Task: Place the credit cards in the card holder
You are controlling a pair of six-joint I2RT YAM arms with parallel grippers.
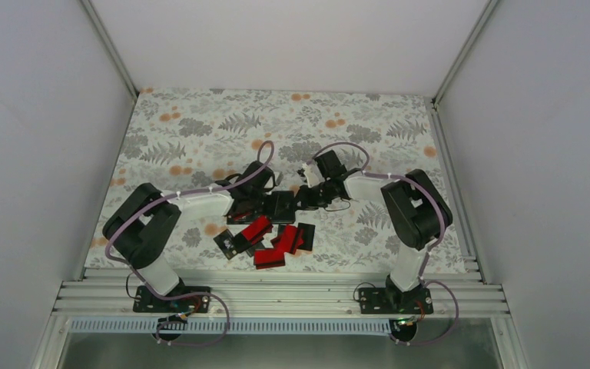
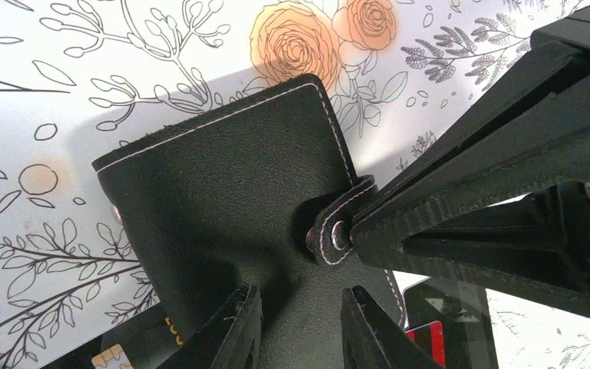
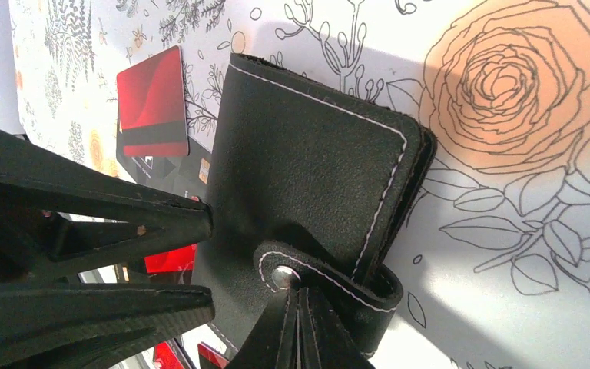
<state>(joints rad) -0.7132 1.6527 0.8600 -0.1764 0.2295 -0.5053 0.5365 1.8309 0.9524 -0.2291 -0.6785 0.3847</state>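
Card holder [image 2: 223, 200] lies flat on the floral cloth [image 1: 200, 123], mid-table between the two arms. It is folded shut, with the snap strap [image 3: 330, 280] wrapped round one edge and fastened on the stud [image 2: 339, 234]. Step in hand, as judged: pop the strap and open the case. No card can go in before that.

Right gripper [image 3: 298, 298]: fingers pressed nearly together at the strap's tab. It looks like a nip on the tab right by the stud, though the contact itself is partly hidden. Left gripper [image 2: 299, 292]: fingers spread, straddling a neighbouring edge of the holder. One tip touches that edge in the right wrist view, but nothing is clamped.

To do it well:
- Left should bear down on the body, or close on it, first. Otherwise the whole case likely lifts with the strap.
- Right should pull the tab away from the face, peeling it off the stud rather than sliding along it.
- The bite looks shallow, so slip is the probable failure. If the tab gives, re-nip deeper.

Credit cards [image 1: 270, 240], red and black, sit in a loose overlapping heap just on the near side of the holder. A few are beside or under its edge; cannot tell which. The case should not drag across them when it opens.
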